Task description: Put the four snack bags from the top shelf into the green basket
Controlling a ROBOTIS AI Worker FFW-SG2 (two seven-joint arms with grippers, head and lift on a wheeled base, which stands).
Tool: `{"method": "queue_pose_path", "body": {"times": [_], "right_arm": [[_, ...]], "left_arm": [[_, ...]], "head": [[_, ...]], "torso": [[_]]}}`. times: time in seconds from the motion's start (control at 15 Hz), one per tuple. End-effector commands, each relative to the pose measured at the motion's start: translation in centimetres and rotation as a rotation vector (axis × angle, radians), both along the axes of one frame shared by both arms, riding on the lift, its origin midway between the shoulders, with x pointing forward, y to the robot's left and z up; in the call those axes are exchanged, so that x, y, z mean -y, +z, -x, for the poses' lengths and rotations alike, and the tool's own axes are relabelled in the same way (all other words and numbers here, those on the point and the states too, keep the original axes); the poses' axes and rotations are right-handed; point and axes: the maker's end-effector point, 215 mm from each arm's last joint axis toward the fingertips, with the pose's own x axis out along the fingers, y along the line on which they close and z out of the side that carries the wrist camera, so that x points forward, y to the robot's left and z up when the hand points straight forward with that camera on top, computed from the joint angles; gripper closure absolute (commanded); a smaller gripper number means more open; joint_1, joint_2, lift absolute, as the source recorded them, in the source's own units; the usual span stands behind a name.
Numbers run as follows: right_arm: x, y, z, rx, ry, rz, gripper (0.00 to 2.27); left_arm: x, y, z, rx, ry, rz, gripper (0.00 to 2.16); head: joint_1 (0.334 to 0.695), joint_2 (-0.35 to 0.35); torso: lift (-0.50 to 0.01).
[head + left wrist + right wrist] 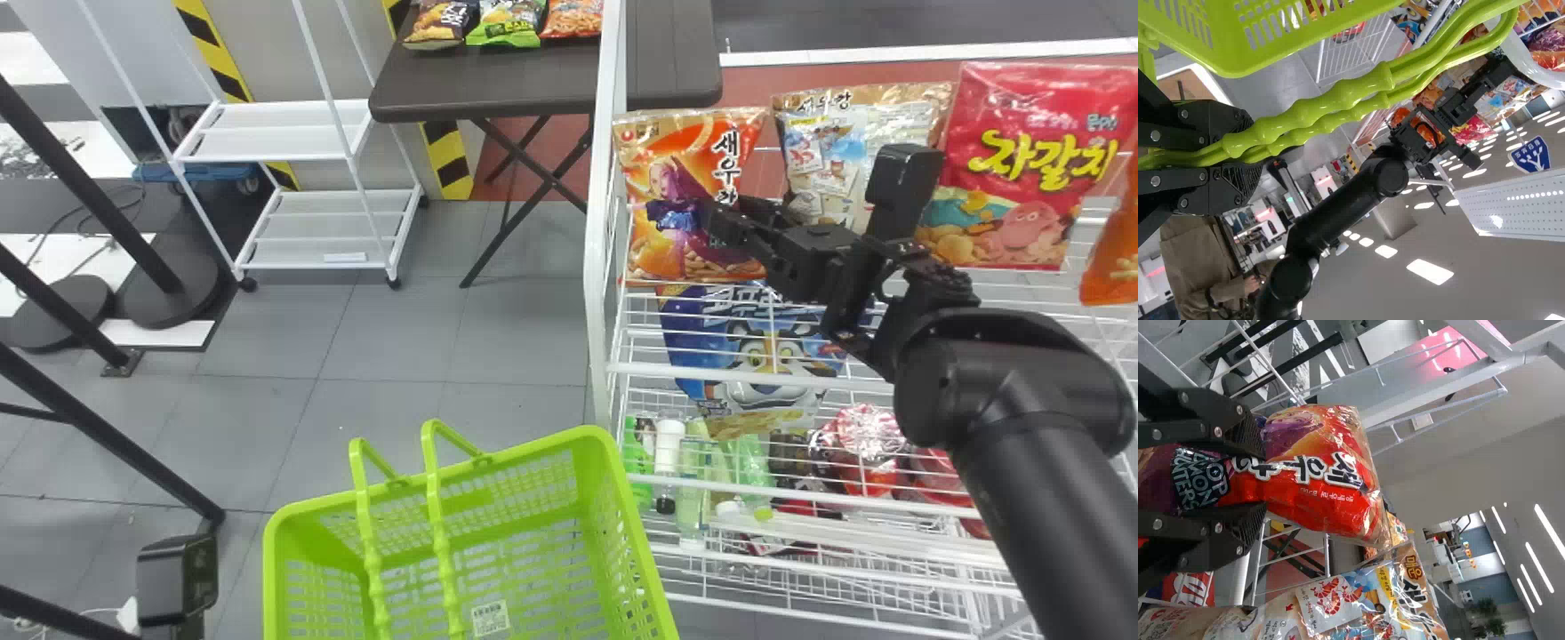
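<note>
Right gripper at front of orange snack bag, left end of top shelf. Fingers part open, bag face seen between them; looks like no squeeze, but hard to be sure. Pale bag, red bag, other orange bag go on to right. Left gripper closed around handles of green basket, beside rack.

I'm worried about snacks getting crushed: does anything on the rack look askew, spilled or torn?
No spill or tear stands out. One oddity: the orange bag at the head view's right edge reaches lower than the red bag beside it, so it may stand forward or lean; it is partly cut off, so I cannot tell which.
</note>
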Motion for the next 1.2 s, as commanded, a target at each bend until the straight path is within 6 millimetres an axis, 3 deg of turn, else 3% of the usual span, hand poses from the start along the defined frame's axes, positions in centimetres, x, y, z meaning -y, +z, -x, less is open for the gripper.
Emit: {"method": "queue_pose_path", "body": {"times": [0.0,0.27,0.47,0.53,0.73,0.93,1.13], "right_arm": [[-0.6,1.1,1.7,0.010,0.014,-0.010,2.25],[-0.3,3.9,6.6,0.014,0.020,-0.073,2.25],[4.9,5.4,11.7,-0.006,-0.051,-0.088,2.25],[6.4,6.8,13.5,0.013,-0.073,-0.097,2.25],[7.0,6.7,20.2,-0.057,-0.058,-0.139,2.25],[2.4,4.6,26.0,-0.240,0.074,-0.168,2.25],[-3.3,2.3,31.6,-0.450,0.246,-0.217,2.25]], "left_arm": [[-0.3,0.2,0.0,0.004,0.003,0.006,2.15],[-0.9,0.5,-0.1,0.010,0.014,0.005,2.15],[-1.1,0.6,-0.5,0.018,0.019,0.003,2.15],[-1.1,0.8,-0.7,0.026,0.019,0.003,2.15],[-0.9,1.1,-1.5,0.029,0.018,0.010,2.15],[-0.5,0.9,-1.5,0.021,0.022,0.023,2.15],[0.1,0.9,-1.5,0.020,0.009,0.027,2.15]], "head": [[0.695,0.135],[0.695,0.157],[0.695,0.152],[0.695,0.138],[0.695,0.087],[0.695,0.090],[0.695,0.167]], "torso": [[0.000],[0.000],[0.000],[0.000],[0.000],[0.000],[0.000]]}}
